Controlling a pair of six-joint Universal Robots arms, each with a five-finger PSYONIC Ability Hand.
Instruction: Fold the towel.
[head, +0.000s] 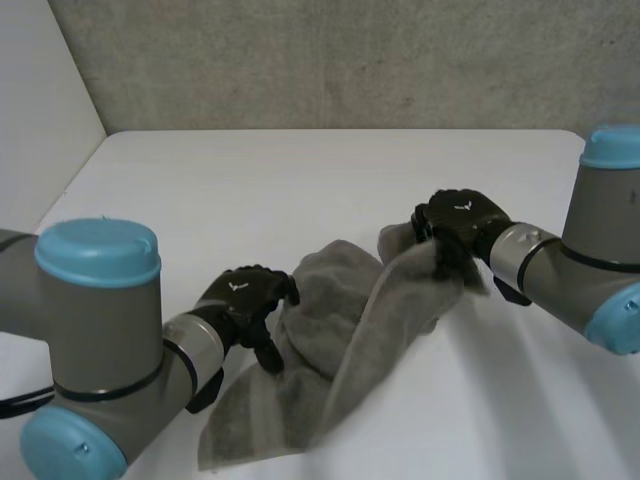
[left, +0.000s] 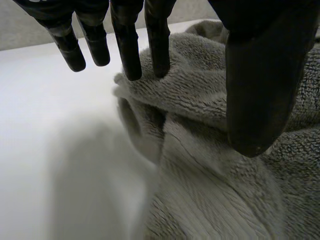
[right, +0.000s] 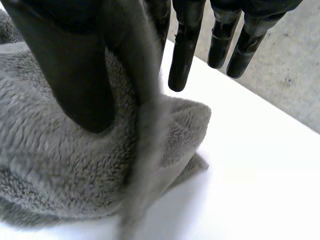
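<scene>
A grey terry towel (head: 335, 330) lies crumpled on the white table (head: 300, 180), with one part stretched up toward the right. My left hand (head: 245, 295) is at the towel's left edge. Its fingers (left: 127, 50) are straight, two tips touch a raised fold of the towel (left: 200, 190), and the thumb (left: 257, 75) hovers over the cloth. My right hand (head: 460, 220) is at the towel's far right corner. There the thumb (right: 80, 65) and a finger pinch a strip of the towel (right: 50, 165), which hangs down from them.
A grey wall (head: 350, 60) stands behind the table's far edge. Bare tabletop (head: 250, 190) spreads beyond the towel and to the right of it (right: 260, 180). Both grey arms with light-blue caps (head: 95, 250) reach in from the near corners.
</scene>
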